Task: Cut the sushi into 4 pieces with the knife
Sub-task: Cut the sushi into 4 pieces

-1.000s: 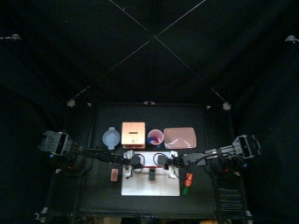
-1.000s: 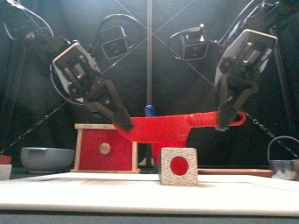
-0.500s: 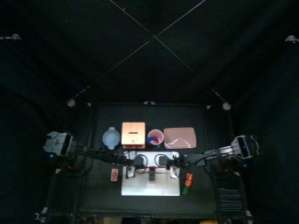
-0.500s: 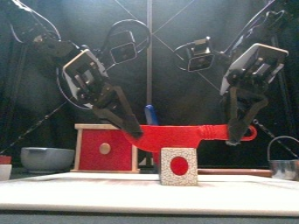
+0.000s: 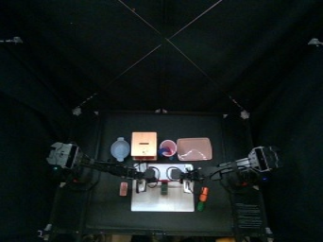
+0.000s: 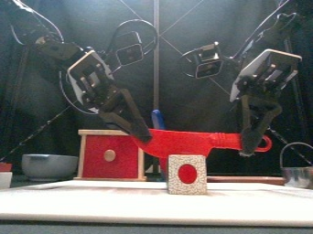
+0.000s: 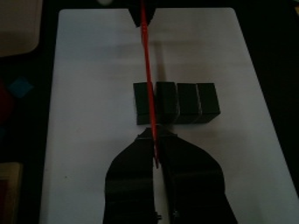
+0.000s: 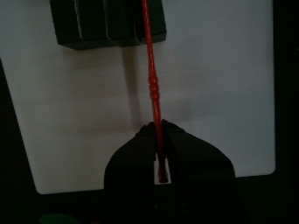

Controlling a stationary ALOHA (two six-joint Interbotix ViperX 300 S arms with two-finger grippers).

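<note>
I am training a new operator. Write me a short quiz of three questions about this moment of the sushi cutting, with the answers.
1. True or false: the left tool and the right tool both grip the red toy knife.
2. The dark green toy sushi roll lies on: A) the flat white cutting board; B) the pink tray; C) the wooden box.
3. In one word: do the roll's blocks sit together or apart?
Key: 1 true; 2 A; 3 together.
</note>
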